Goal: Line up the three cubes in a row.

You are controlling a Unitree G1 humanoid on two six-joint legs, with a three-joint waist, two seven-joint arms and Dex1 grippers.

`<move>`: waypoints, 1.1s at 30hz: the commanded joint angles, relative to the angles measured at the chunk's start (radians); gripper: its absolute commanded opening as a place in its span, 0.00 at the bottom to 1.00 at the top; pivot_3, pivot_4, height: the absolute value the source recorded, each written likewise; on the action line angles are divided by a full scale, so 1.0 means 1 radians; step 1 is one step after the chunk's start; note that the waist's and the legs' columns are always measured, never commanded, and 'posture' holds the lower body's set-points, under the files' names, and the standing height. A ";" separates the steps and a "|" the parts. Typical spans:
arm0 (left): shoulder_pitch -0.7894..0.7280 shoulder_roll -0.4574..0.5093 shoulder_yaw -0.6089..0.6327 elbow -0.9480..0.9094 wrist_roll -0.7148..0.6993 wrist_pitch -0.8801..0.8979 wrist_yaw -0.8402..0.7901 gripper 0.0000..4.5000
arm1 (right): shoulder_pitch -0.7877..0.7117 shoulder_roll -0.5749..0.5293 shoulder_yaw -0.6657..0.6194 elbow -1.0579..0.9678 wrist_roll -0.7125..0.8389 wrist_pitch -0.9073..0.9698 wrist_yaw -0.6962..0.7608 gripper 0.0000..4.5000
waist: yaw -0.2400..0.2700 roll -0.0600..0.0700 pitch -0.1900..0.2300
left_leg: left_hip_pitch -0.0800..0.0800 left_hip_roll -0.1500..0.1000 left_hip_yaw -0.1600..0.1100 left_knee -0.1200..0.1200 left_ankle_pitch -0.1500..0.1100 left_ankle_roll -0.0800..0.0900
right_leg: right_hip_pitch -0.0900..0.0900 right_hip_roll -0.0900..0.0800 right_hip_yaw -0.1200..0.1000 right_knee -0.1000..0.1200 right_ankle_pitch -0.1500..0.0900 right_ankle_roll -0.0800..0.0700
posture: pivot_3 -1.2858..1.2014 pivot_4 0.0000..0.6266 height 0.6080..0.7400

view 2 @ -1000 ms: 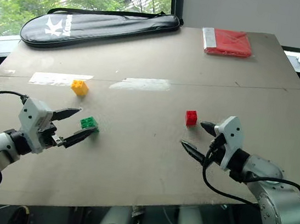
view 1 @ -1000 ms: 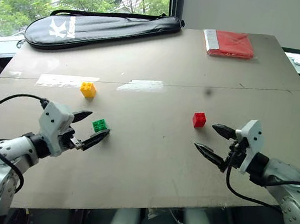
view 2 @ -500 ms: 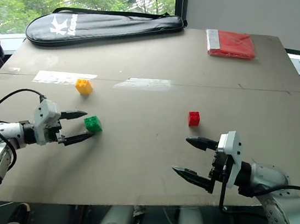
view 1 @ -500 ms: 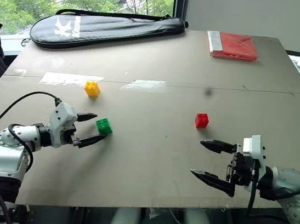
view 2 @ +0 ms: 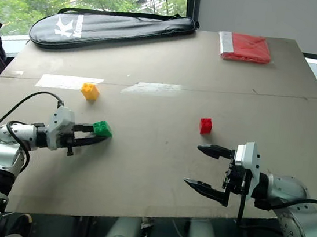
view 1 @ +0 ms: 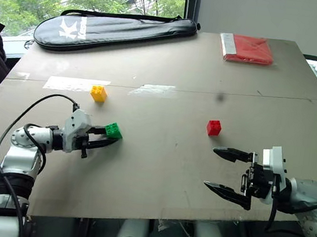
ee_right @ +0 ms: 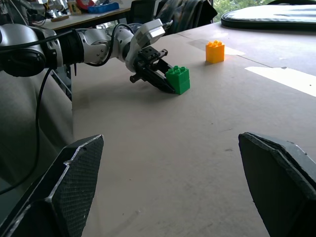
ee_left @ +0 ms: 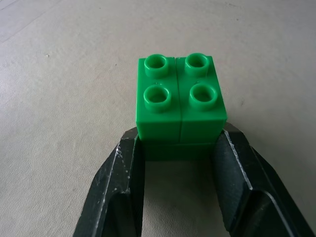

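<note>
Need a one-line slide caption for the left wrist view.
Left gripper shut on the green cube, which rests studs-up on the table.

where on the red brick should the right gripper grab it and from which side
Judging by its pose, take the red brick across two opposite smooth side walls, low on the body, not by the studs on top. It sits upright and alone on the table, with bare board between it and the open right gripper, so a low, level approach from the robot's near side looks best.
</note>
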 commanded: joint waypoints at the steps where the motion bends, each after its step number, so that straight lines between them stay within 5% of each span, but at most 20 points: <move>1: -0.048 -0.033 -0.070 -0.094 0.015 0.039 -0.012 0.29 | 0.025 -0.010 -0.070 0.019 0.017 -0.059 0.020 1.00 | 0.006 0.000 0.000 | 0.000 0.000 0.000 0.000 0.000 0.000 | 0.000 0.000 0.000 0.000 0.000 0.000 | 0.52 0.24 0.70; 8: -0.242 -0.177 -0.238 -0.106 0.090 0.095 0.009 0.29 | 0.036 0.017 -0.140 0.145 -0.024 -0.203 0.028 1.00 | 0.016 -0.001 -0.001 | 0.000 -0.002 0.001 0.003 0.000 0.000 | 0.001 0.000 0.001 0.002 0.000 0.001 | 0.52 0.24 0.70; 19: -0.613 -0.487 -0.378 0.363 0.255 -0.003 0.075 0.29 | 0.072 0.037 -0.166 0.163 -0.041 -0.251 -0.035 1.00 | 0.000 -0.002 -0.001 | 0.000 -0.003 0.000 0.004 0.000 0.000 | 0.000 0.001 0.002 0.007 0.000 0.000 | 0.52 0.24 0.70; 33: -0.678 -0.481 -0.374 0.566 0.336 -0.109 0.117 0.29 | 0.096 0.029 -0.179 0.151 -0.034 -0.258 -0.057 1.00 | -0.006 -0.002 -0.001 | 0.003 -0.003 0.001 0.004 0.000 0.000 | 0.001 0.001 0.004 0.009 -0.002 0.003 | 0.52 0.24 0.70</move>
